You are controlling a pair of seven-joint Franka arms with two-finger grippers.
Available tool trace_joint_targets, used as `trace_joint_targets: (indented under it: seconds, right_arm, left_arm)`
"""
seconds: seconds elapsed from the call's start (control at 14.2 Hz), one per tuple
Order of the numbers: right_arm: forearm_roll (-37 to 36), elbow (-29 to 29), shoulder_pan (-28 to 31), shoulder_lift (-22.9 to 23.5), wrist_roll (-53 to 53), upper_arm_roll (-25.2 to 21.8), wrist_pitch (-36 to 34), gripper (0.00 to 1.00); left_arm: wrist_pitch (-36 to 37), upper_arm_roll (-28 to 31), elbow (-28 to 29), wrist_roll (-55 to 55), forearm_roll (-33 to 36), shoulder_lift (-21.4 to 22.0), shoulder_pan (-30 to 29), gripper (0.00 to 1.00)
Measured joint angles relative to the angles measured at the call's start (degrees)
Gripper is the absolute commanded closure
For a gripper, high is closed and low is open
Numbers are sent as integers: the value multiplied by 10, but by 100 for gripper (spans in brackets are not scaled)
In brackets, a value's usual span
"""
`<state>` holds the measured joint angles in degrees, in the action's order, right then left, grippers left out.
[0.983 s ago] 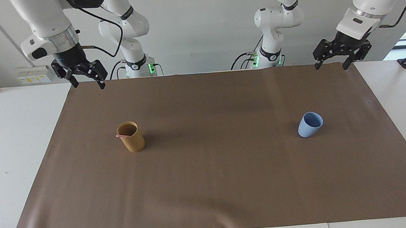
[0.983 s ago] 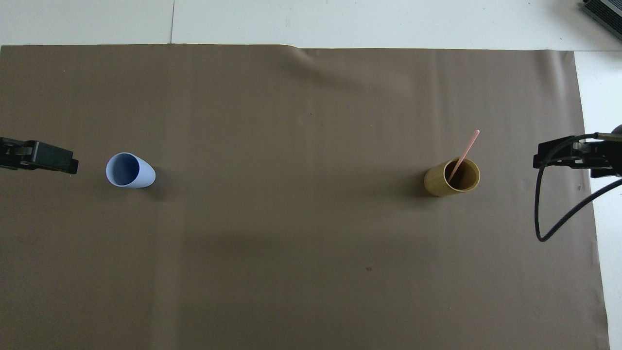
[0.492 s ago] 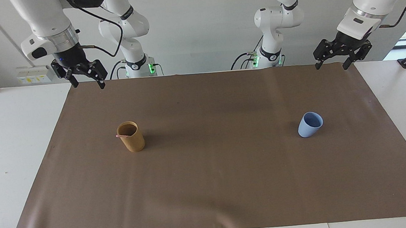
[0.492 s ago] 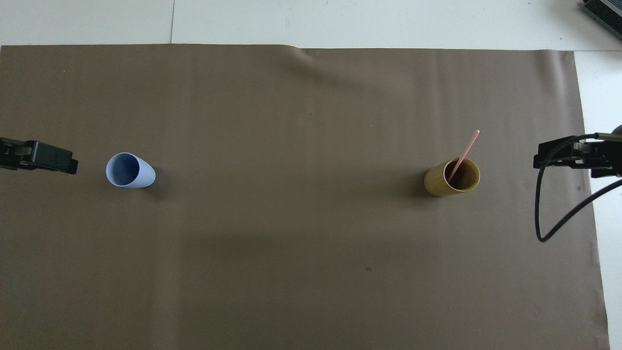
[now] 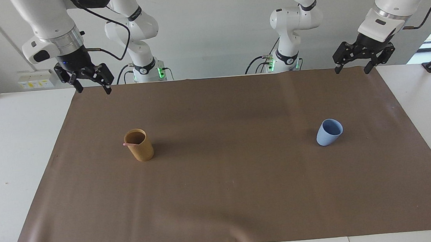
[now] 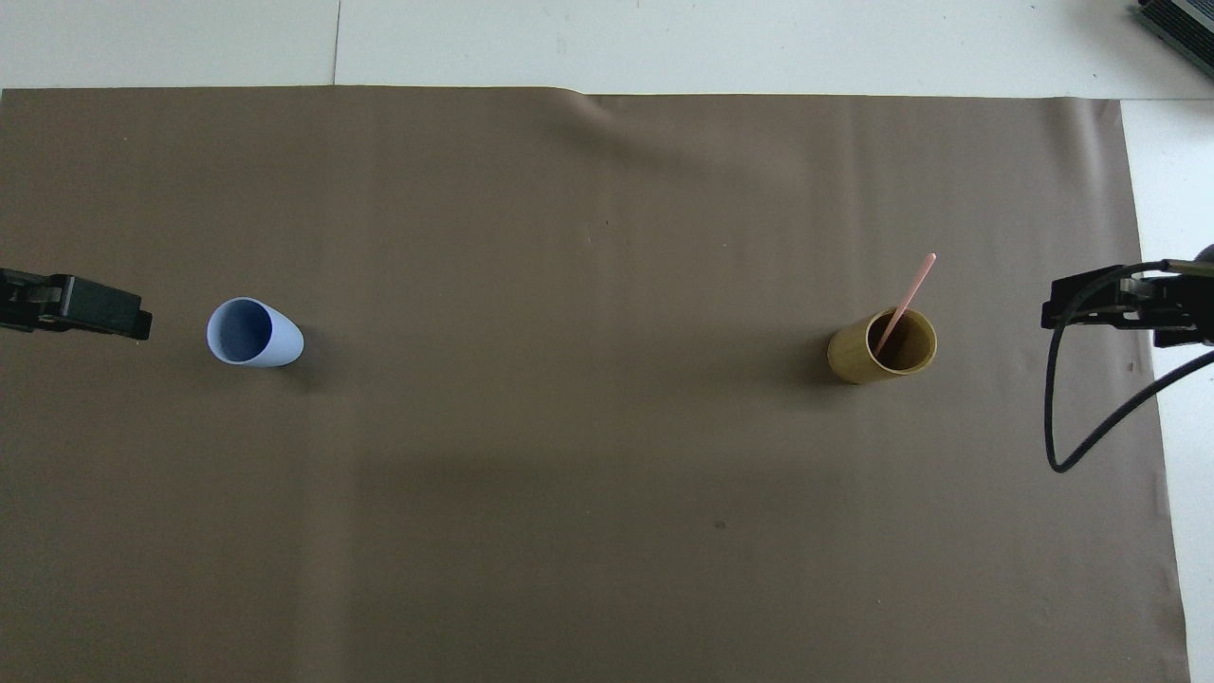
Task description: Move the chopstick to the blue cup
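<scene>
Nothing has moved since the earlier frames. Both arms wait raised, fingers spread and empty: the right gripper (image 5: 90, 86) over the mat's (image 5: 221, 197) right edge, the left gripper (image 5: 350, 65) over its left edge. The chopstick (image 6: 906, 301) leans inside the brown cup (image 5: 139, 145); the blue cup (image 5: 329, 132) stands well apart toward the left arm's end. Transfer not begun. Next: the left gripper closes.

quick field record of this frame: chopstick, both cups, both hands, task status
chopstick: standing tilted in the tan cup, top end sticking out over the rim
tan cup: upright on the brown mat, toward the right arm's end
blue cup: upright, empty, toward the left arm's end
right hand: open, raised, holding nothing
left hand: open, raised, holding nothing
task status: transfer not yet started
</scene>
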<state>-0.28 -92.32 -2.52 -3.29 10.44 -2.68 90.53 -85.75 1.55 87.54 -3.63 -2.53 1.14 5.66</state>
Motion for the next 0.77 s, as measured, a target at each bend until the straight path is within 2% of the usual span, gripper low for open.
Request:
trace_joint_targets:
  seconds: [0.77]
  right_arm:
    - [0, -1, 12, 0, -9, -1, 0, 0]
  left_arm:
    - [-18, 0, 1, -6, 0, 0, 0, 0]
